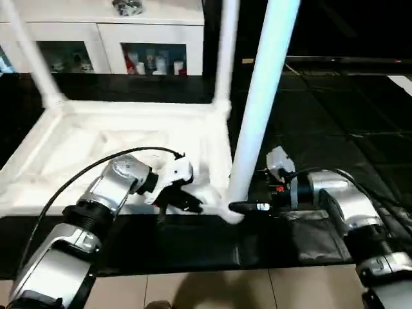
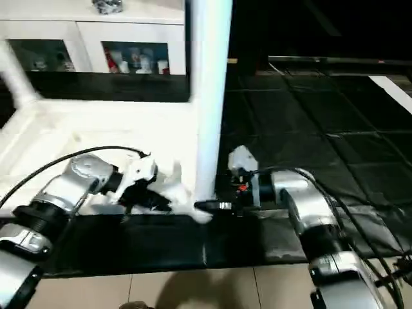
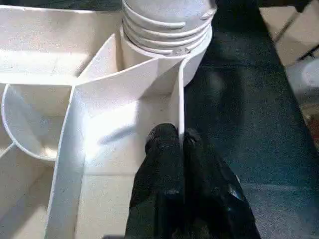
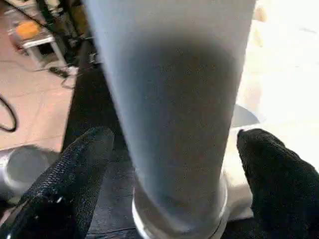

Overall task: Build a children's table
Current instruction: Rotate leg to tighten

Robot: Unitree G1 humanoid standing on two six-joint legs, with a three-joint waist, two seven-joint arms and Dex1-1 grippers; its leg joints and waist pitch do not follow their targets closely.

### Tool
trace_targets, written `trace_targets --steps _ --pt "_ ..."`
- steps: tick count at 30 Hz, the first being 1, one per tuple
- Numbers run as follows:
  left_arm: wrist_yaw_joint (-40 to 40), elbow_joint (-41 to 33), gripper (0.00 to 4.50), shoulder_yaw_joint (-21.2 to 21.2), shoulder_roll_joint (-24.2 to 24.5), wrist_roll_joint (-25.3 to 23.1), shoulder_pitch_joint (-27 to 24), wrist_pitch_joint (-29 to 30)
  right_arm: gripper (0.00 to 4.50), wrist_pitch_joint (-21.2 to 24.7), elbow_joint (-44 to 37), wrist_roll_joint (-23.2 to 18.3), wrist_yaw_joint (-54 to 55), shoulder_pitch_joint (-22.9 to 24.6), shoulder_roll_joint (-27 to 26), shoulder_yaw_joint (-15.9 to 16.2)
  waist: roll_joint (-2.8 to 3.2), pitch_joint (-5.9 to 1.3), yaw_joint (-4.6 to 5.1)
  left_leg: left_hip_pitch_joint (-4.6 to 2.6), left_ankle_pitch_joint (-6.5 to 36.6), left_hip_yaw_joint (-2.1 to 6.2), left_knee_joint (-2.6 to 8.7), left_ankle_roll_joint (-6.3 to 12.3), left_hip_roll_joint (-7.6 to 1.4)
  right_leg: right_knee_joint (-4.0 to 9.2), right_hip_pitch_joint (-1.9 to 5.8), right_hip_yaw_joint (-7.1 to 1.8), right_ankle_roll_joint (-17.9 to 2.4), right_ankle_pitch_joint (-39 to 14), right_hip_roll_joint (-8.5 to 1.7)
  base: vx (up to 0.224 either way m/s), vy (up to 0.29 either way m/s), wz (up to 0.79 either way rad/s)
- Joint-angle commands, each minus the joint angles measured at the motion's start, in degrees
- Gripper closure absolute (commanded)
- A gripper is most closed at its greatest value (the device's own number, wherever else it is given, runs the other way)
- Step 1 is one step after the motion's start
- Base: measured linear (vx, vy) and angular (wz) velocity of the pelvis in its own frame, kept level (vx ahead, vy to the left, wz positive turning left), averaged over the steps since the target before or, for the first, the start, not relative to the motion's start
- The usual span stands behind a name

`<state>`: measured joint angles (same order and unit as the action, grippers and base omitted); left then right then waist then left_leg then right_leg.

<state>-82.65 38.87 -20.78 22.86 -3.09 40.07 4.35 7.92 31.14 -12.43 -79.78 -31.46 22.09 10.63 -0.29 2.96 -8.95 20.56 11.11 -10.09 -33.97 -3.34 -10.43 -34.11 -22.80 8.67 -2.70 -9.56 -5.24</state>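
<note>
I have the children's table (image 1: 129,138) lying upside down on the black mat (image 1: 193,248), ribbed underside up, with legs standing in its corner sockets. The one that matters is the near corner leg (image 1: 257,109), rising straight up from its socket right in front of me, its long axis vertical. My right gripper (image 4: 172,149) is the nearer one to it: its fingers (image 4: 82,164) stand wide apart, one on each side of the leg near its base, straddling it without closing on it, so they hold nothing. My left gripper (image 3: 174,149) has its fingers pressed together on the thin upright side wall of the top (image 3: 179,99), just short of that same corner socket (image 3: 167,45), apparently steadying the top. I judge the next move turns on the right fingers closing level across the upright leg, then twisting or pressing it down along its own axis.
</note>
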Motion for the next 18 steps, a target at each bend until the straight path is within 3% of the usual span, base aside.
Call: trace_targets --steps 1,5,8,10,18 --pt "-2.9 -1.9 4.5 -2.5 -0.1 -0.6 0.0 -0.7 0.62 -0.7 1.0 1.1 -1.7 -1.1 0.7 1.0 -0.08 -4.08 0.39 -0.51 7.8 1.06 3.76 3.55 -4.04 4.04 3.25 -4.52 -8.7 -15.1 -5.32 0.0 0.0 0.0" --pt "-3.2 -2.6 4.5 -2.7 0.1 -0.3 0.0 -0.5 1.05 -0.8 2.0 1.3 -3.3 -1.9 0.9 2.0 -0.25 -4.13 0.3 -0.32 7.4 1.04 3.66 3.66 -3.92 3.99 3.4 -4.46 -8.5 -15.3 -5.31 0.0 0.0 0.0" --pt "-4.2 -3.4 4.5 -2.8 0.3 -0.1 -0.3 -0.7 1.13 -1.5 3.7 1.5 -5.3 -3.0 0.8 2.7 -0.42 -4.14 0.46 -0.37 7.1 0.97 3.62 3.74 -3.91 3.97 3.28 -4.45 -8.7 -15.3 -5.22 0.0 0.0 0.0" --pt "-4.4 -3.5 4.5 -2.8 0.4 -0.2 -0.3 -0.8 1.49 -1.7 4.0 1.6 -5.7 -3.2 0.9 2.7 -0.33 -4.18 0.41 -0.37 6.8 0.98 3.58 3.98 -3.95 3.85 3.29 -4.47 -8.7 -14.9 -5.18 0.0 0.0 0.0" --pt "-4.6 -3.8 4.5 -3.0 0.7 0.2 -0.9 -0.6 2.13 -1.1 3.9 1.2 -7.4 -2.9 0.9 3.0 -0.29 -4.19 0.26 -0.41 6.8 0.99 3.58 3.98 -3.98 3.8 3.28 -4.47 -8.8 -14.5 -5.22 0.0 0.0 0.0"
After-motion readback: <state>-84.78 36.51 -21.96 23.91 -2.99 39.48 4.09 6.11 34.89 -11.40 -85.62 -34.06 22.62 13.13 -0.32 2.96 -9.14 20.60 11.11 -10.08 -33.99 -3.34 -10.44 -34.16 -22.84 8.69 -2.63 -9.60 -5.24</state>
